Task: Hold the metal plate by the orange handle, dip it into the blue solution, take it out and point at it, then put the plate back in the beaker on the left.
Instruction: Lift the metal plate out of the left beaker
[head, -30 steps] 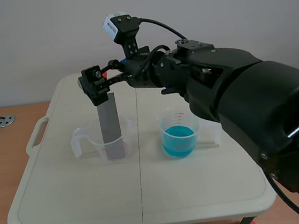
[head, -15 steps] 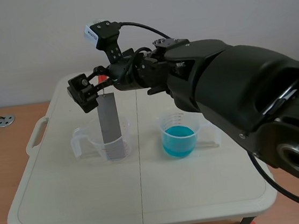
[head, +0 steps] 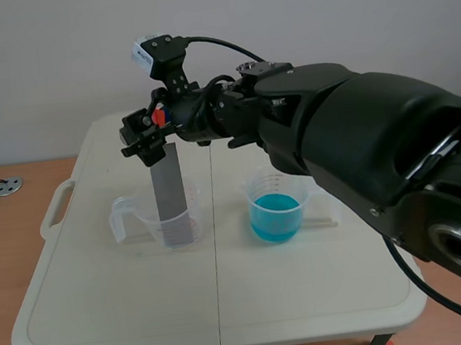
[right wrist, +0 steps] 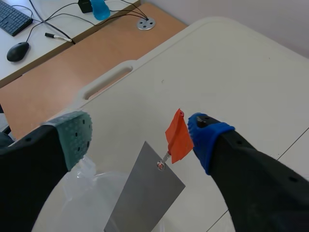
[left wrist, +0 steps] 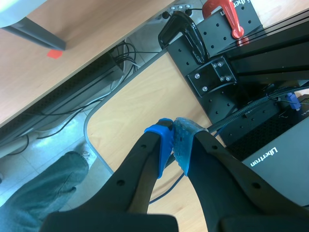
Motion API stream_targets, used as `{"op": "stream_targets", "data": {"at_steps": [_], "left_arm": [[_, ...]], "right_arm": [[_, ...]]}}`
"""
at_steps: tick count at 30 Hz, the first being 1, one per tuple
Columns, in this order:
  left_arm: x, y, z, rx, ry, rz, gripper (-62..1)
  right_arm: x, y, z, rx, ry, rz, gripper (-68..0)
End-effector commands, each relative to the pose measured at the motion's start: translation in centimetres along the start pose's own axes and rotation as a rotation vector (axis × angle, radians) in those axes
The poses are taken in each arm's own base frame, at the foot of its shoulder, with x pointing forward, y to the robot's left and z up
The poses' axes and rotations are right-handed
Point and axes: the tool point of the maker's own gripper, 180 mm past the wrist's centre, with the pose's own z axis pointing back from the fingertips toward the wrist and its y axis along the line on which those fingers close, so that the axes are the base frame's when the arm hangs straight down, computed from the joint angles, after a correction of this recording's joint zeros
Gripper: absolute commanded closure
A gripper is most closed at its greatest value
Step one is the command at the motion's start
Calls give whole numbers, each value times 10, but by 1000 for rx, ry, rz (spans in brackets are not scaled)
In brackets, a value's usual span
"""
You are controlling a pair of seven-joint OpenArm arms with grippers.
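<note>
Two beakers on the table (head: 106, 320), one either side of its centre seam. The left beaker (head: 141, 224) is clear with the plate (head: 172, 192) standing in it. The right beaker (head: 276, 205) holds the blue solution (head: 275, 217).

Plate: grey metal strip, near upright, lower end inside the left beaker, upper half well above the rim. Not in the solution.

Handle (head: 158, 114): small orange tab at the plate's top, hung from a hole near the upper edge by a short wire link.

Right arm (head: 352, 142) comes in from the right and crosses past the middle. Right gripper (head: 150, 136) sits at the plate's top, over the left beaker. Its fingers are spread wide, nothing clamped. The grey-green pad (right wrist: 72, 133) is well clear of the handle. The blue pad (right wrist: 207, 135) is right against the handle's edge; can't tell if it's actual contact or a hair off. Plate and handle sit between the two fingers, nearer the blue one.

Left gripper (left wrist: 173, 140): pads pressed together, nothing between them. It hangs off the table, over a wooden board (left wrist: 140, 116) and floor, near a black perforated panel (left wrist: 227, 29) carrying a red clamp (left wrist: 227, 14). Not visible in the scene view.

Other items:
- Clear handle (head: 324, 222) on the right beaker.
- Round disc (head: 9, 187) with cables on the wooden desk next to the table.
- Keyboard (right wrist: 12, 17) and mouse (right wrist: 18, 50) on a desk further off.
</note>
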Motion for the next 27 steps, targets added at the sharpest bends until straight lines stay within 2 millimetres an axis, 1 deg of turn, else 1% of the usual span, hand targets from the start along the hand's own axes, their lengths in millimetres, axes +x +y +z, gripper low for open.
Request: {"op": "stream_targets", "data": {"at_steps": [1, 5, 10, 14, 17, 21, 27], "left_arm": [[7, -4, 0, -12, -23, -1, -23], [7, -4, 0, -12, -23, -1, -23], [7, -4, 0, -12, -23, -1, -23], [7, -4, 0, -12, -23, -1, -23], [7, -4, 0, -12, -23, -1, -23], [7, -4, 0, -12, -23, -1, -23], [7, -4, 0, -12, -23, -1, -23]], "right_arm": [[25, 5, -4, 13, -56, 10, -336], [25, 5, -4, 12, -56, 10, -281], [24, 3, -4, 10, -54, 11, -156], [23, 2, -3, 7, -52, 12, -92], [22, -1, -2, 3, -50, 13, -20], [23, -2, -1, 1, -57, 13, -13], [26, 1, -1, 20, -74, 13, -13]]}}
